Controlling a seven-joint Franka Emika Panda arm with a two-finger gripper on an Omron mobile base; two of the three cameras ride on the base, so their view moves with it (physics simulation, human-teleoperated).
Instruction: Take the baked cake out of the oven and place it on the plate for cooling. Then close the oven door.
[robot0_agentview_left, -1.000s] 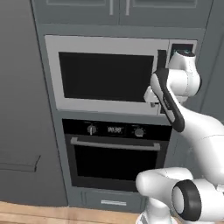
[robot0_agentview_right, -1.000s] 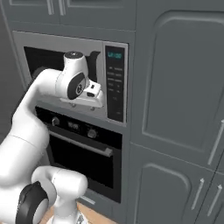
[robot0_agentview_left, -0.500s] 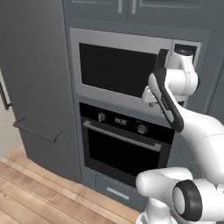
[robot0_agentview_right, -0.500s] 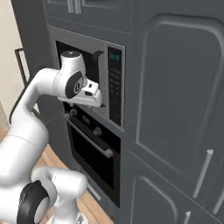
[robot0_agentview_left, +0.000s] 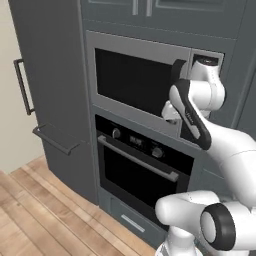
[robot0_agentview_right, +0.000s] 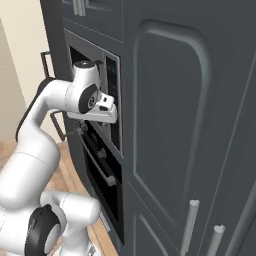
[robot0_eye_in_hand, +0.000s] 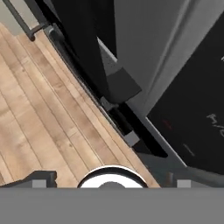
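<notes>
Your claw (robot0_agentview_right: 111, 114) is released, its jaws spread wide with nothing between them; in the hand view its 2 finger tips (robot0_eye_in_hand: 43, 178) sit far apart at the bottom. You can see it raised high on the arm, hanging just in front of the lower right corner of the microwave (robot0_agentview_left: 145, 85), beside the keypad strip. It looks downward along the cabinet front toward the wooden floor (robot0_eye_in_hand: 39, 127).

Directly below the microwave you have the oven (robot0_agentview_left: 142, 172), a black built-in unit with round knobs (robot0_agentview_left: 116, 133) flanking a small display. The oven door (robot0_agentview_left: 135, 182) is closed flush with the cabinet face, and its long grey bar handle (robot0_agentview_left: 137, 158) runs across just under the knob row. With the door closed and the glass dark, you cannot tell what lies inside. The claw is above the door handle and apart from it, touching nothing.

To the left of the oven column stands a tall grey cabinet (robot0_agentview_left: 52, 70) with a vertical handle (robot0_agentview_left: 21, 87) and a lower bar. In the right base view, panelled grey cupboard doors (robot0_agentview_right: 185, 125) stand to the right of the oven column.
</notes>
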